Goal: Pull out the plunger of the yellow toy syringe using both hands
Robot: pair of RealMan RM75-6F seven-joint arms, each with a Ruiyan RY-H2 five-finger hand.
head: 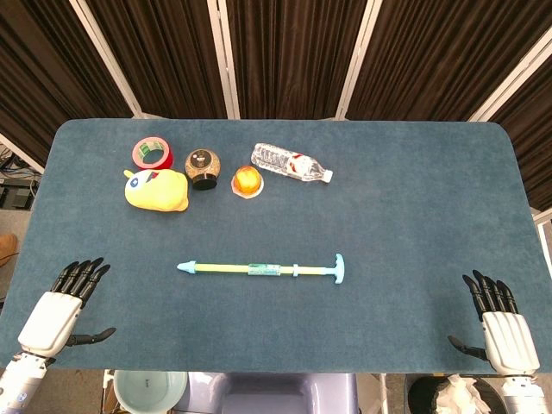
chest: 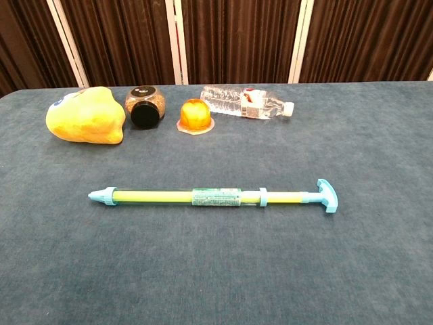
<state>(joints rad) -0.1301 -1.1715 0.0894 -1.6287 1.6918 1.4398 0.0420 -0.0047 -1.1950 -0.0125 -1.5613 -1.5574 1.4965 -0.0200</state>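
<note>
The yellow toy syringe (head: 259,269) (chest: 203,197) lies flat in the middle of the blue table, nozzle to the left. Its light-blue T-handle plunger (head: 335,269) (chest: 318,196) points right and sticks out a short way from the barrel. My left hand (head: 67,302) hovers over the near left corner, fingers spread, holding nothing. Over the near right corner my right hand (head: 498,321) hovers the same way, empty with fingers apart. Both hands are far from the syringe. The chest view shows neither hand.
Along the far side sit a red tape roll (head: 152,153), a yellow plush toy (head: 157,190) (chest: 84,124), a dark-lidded jar (head: 203,167) (chest: 145,107), an orange jelly cup (head: 247,182) (chest: 195,116) and a lying water bottle (head: 290,163) (chest: 245,101).
</note>
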